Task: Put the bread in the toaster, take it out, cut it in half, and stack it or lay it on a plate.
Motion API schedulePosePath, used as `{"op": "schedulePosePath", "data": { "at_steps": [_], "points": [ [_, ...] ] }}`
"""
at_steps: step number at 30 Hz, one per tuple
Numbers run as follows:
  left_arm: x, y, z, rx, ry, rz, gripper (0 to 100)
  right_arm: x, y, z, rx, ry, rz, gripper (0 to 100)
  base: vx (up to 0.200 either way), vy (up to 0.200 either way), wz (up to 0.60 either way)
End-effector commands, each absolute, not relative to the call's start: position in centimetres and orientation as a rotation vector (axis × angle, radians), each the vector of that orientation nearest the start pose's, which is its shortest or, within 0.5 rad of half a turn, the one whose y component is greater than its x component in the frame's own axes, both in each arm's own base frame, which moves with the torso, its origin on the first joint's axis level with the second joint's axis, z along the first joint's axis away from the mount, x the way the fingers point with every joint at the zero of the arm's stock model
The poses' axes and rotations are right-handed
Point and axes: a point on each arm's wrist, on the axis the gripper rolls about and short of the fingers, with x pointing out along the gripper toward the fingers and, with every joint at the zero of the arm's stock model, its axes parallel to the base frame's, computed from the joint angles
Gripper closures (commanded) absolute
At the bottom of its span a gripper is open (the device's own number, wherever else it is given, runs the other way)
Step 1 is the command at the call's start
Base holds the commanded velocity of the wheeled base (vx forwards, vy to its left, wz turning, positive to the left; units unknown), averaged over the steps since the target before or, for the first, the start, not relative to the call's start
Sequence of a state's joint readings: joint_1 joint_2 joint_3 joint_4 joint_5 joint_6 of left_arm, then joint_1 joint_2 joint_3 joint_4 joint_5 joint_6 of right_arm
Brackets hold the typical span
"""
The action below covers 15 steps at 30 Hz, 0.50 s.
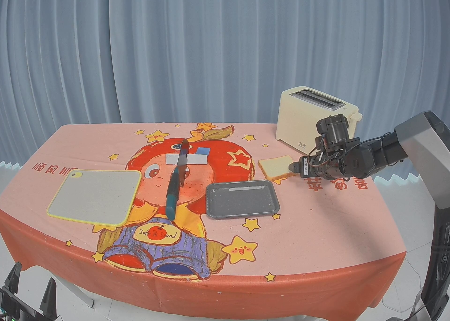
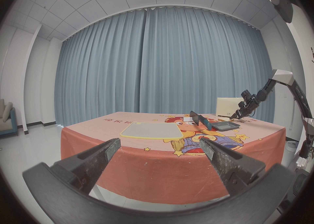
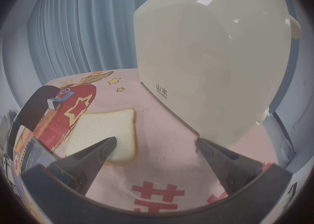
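Note:
A slice of white bread point(image 1: 276, 167) point(image 3: 103, 133) lies flat on the pink tablecloth, just in front of the cream toaster point(image 1: 315, 118) point(image 3: 212, 57). My right gripper point(image 1: 296, 166) point(image 3: 156, 143) is open, low over the cloth at the bread's right edge, with one finger over the slice's corner and the other near the toaster's base. A knife with a teal handle point(image 1: 174, 186) point(image 2: 201, 120) rests on a stand at mid-table. The grey tray point(image 1: 242, 198) lies beside it. My left gripper point(image 2: 160, 149) is open, off the table's front left, holding nothing.
A grey cutting board with a yellow rim point(image 1: 95, 196) point(image 2: 152, 130) lies at the table's left. White and blue parts of the stand sit at the knife's blade. The curtain hangs close behind the table.

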<state>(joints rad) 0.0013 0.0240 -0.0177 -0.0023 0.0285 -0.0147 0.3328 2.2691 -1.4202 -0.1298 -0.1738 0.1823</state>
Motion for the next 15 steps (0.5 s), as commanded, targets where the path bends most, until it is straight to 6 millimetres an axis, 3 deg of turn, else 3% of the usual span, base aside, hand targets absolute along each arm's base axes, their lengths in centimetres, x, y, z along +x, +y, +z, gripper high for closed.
{"op": "schedulePosePath", "data": {
  "at_steps": [1, 3, 4, 15],
  "points": [
    [-2.1, 0.1, 7.6, -0.015, 0.021, 0.031, 0, 41.8, 14.2, 7.9, -0.009, 0.715, 0.09, 0, 0.0, 0.0, 0.0],
    [-2.1, 0.1, 7.6, -0.015, 0.02, 0.031, 0, 41.7, 14.2, 7.8, -0.01, 0.718, 0.09, 0, 0.0, 0.0, 0.0],
    [-2.1, 0.1, 7.6, -0.015, 0.021, 0.031, 0, 41.7, 14.2, 7.8, -0.01, 0.718, 0.092, 100, 0.0, 0.0, 0.0],
    [-2.1, 0.1, 7.6, -0.015, 0.021, 0.031, 0, 40.6, 15.0, 7.9, -0.021, 0.731, 0.116, 100, 0.0, 0.0, 0.0]
  ]
}}
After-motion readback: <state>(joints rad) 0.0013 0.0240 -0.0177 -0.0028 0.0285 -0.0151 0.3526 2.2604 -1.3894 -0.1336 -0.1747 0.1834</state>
